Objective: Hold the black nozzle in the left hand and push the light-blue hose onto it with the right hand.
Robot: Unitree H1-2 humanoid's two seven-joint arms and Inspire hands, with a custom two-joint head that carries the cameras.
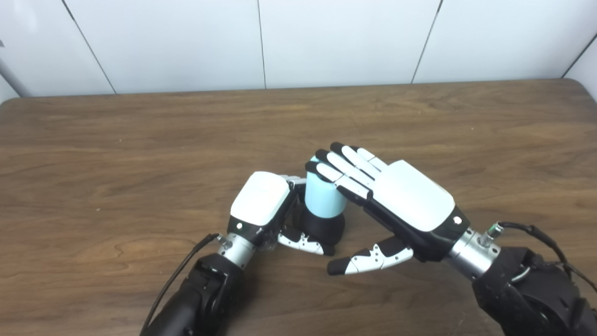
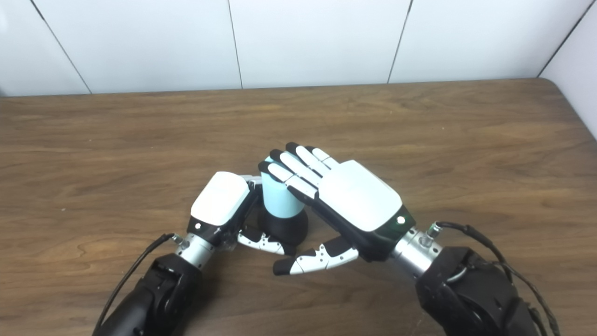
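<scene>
The black nozzle (image 1: 324,227) stands on the wooden table (image 1: 140,140), near the front middle. The light-blue hose (image 1: 322,198), a short upright cylinder, sits on top of the nozzle. My left hand (image 1: 263,207) is wrapped around the nozzle's base from the left, its thumb across the front. My right hand (image 1: 396,196) lies flat with fingers stretched out, fingertips resting on the hose's top. Its thumb sticks out in front, touching nothing. The far side of the hose and nozzle is hidden by both hands.
The table's back edge (image 1: 298,88) meets a white panelled wall. Its right back corner (image 2: 550,81) is rounded. Cables run from both wrists toward the picture's bottom edge.
</scene>
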